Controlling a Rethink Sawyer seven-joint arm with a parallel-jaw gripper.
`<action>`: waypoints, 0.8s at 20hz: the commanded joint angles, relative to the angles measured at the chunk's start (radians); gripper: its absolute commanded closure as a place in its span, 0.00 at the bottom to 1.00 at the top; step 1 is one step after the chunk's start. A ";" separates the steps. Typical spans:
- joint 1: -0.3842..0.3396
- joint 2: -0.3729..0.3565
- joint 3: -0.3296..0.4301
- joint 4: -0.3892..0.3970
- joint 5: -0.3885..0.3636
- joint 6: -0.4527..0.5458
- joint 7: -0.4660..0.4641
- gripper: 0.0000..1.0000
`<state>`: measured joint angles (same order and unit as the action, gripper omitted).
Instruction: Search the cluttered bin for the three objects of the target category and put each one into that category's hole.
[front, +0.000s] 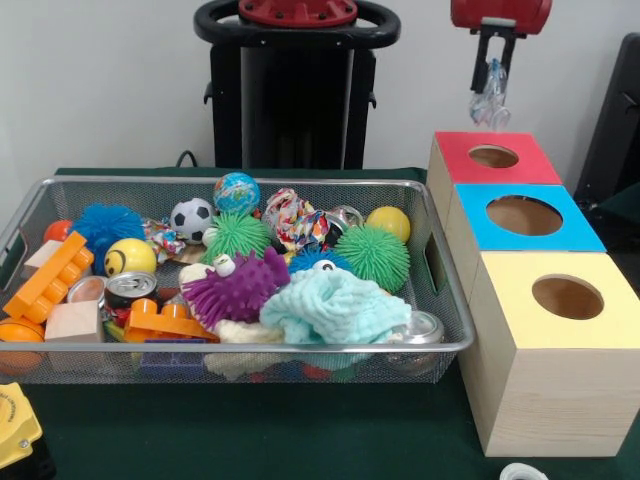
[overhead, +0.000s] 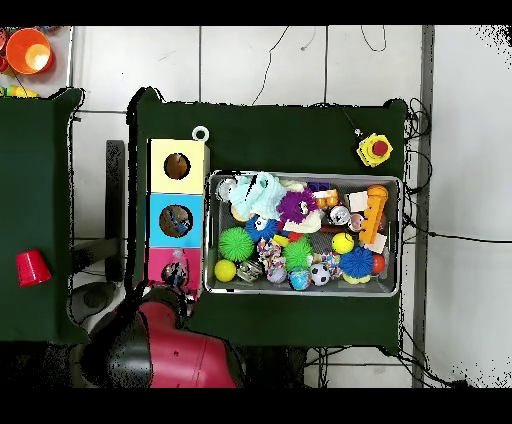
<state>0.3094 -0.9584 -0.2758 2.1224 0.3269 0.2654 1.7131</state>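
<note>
My gripper (front: 492, 68) hangs at the top right, shut on a crushed clear plastic bottle (front: 489, 103) that dangles below its fingers. It holds the bottle high above the red-topped box (front: 495, 158), just behind the sky-blue-topped box with its round hole (front: 524, 215). In the overhead view the gripper (overhead: 178, 272) is over the red box, next to the blue hole (overhead: 175, 220). The wire-mesh bin (front: 230, 181) lies left of the boxes, full of toys; its rim also shows from overhead (overhead: 300, 176). I cannot make out any other clear bottle in the bin.
A yellow-topped box (front: 567, 297) stands nearest the camera in the row. The bin holds spiky balls, a turquoise plush (front: 335, 305), orange bricks (front: 50, 275) and metal cans (front: 130, 287). A yellow button box (overhead: 374, 150) and a white ring (overhead: 200, 133) lie on the green table.
</note>
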 joint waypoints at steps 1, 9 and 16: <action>-0.043 0.051 -0.024 -0.114 0.063 0.100 0.275 1.00; -0.058 0.203 0.045 -0.287 0.038 0.145 0.219 1.00; -0.038 0.287 0.054 -0.432 0.042 0.200 0.228 1.00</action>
<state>0.2891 -0.7804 -0.2923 1.8660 0.3374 0.3070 1.7385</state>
